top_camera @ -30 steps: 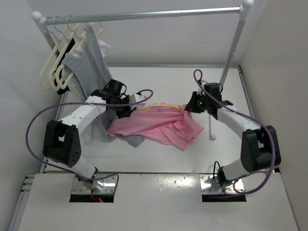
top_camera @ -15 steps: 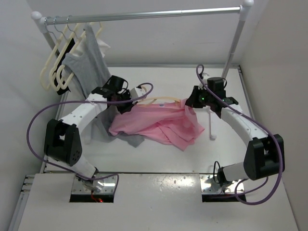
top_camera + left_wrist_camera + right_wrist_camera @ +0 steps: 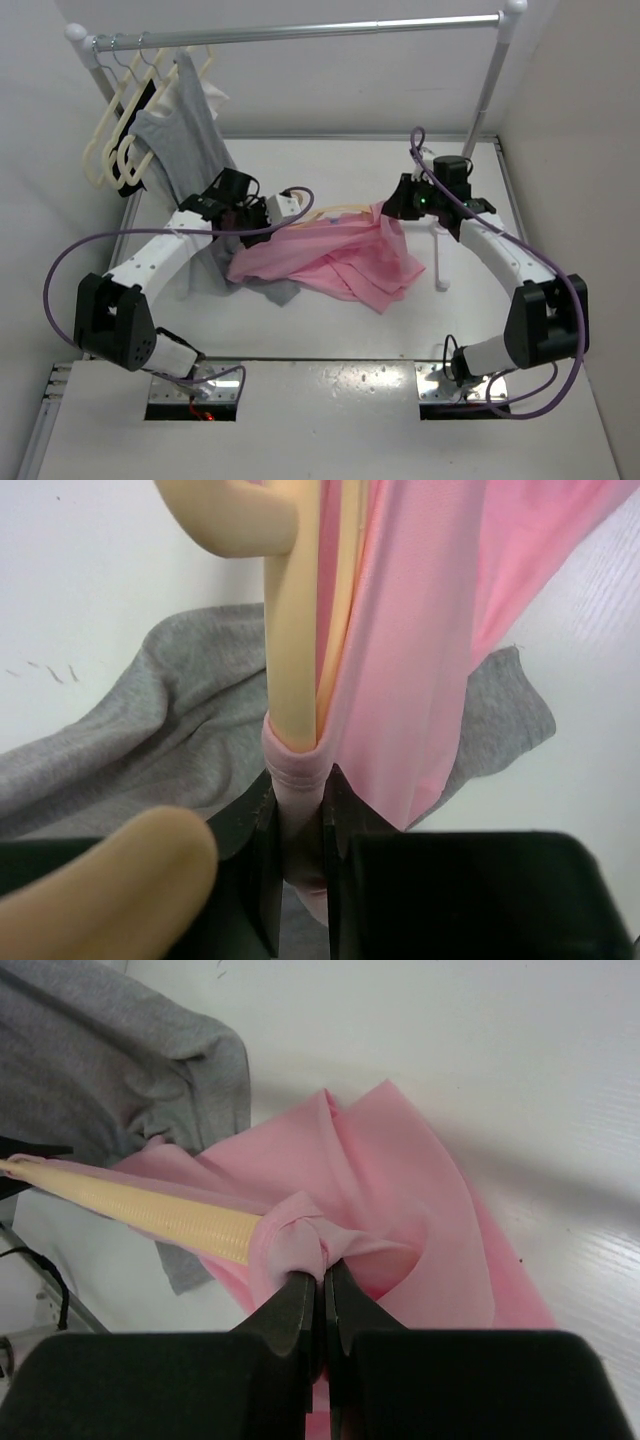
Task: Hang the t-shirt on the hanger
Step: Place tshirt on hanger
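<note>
The pink t-shirt [image 3: 335, 258] hangs bunched between my two grippers above the table. The peach-tan hanger [image 3: 338, 209] runs along its top edge, partly inside the fabric. My left gripper [image 3: 270, 213] is shut on a pink hem [image 3: 296, 780] wrapped over the hanger's bar [image 3: 290, 650]. The hanger's curved hook [image 3: 232, 515] shows at the top of the left wrist view. My right gripper [image 3: 393, 211] is shut on a knot of pink fabric [image 3: 300, 1235] where the hanger's ribbed arm [image 3: 150, 1215] enters the t-shirt [image 3: 420, 1190].
A grey sleeveless garment [image 3: 185, 130] hangs from the rail [image 3: 300, 33] and drapes onto the table under the t-shirt [image 3: 140, 710]. Cream-white hangers [image 3: 115, 145] hang at the rail's left end. The rack's right post [image 3: 482, 105] and a white upright [image 3: 438, 255] stand beside my right arm.
Both grippers have risen with the t-shirt and hanger. The fabric is stretched more between them. The left arm's elbow has swung left.
</note>
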You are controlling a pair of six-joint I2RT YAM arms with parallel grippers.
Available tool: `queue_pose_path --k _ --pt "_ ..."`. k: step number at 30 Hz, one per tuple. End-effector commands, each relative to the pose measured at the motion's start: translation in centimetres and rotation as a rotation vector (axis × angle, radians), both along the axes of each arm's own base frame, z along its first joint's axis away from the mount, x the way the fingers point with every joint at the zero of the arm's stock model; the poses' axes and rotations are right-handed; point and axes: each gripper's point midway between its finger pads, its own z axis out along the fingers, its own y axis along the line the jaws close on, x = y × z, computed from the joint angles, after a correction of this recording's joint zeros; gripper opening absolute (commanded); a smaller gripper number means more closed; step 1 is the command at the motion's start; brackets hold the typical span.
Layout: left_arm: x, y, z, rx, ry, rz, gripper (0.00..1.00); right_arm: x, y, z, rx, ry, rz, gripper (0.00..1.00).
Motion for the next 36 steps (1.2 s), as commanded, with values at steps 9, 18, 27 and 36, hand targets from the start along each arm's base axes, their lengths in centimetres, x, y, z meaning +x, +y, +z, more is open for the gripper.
queue_pose_path --k 9,18,27,36 --pt "-0.3 -4.5 1.6 -0.047 0.005 -0.168 0.0 -1.9 1.0 0.9 -0.122 -0.04 0.22 0.76" --pt "-1.6 -5.0 0.3 -0.026 0.031 -0.249 0.0 -2.2 1.6 1.9 -0.198 -0.143 0.354 0.81" --pt "-1.3 -6.2 1.5 -0.058 0.012 -0.293 0.0 -4.6 7.2 4.2 -0.027 -0.248 0.619 0.83" --pt "-0.7 -7.2 3.2 -0.097 -0.012 -0.313 0.0 -6.8 8.5 -1.1 -0.125 -0.093 0.722 0.83"
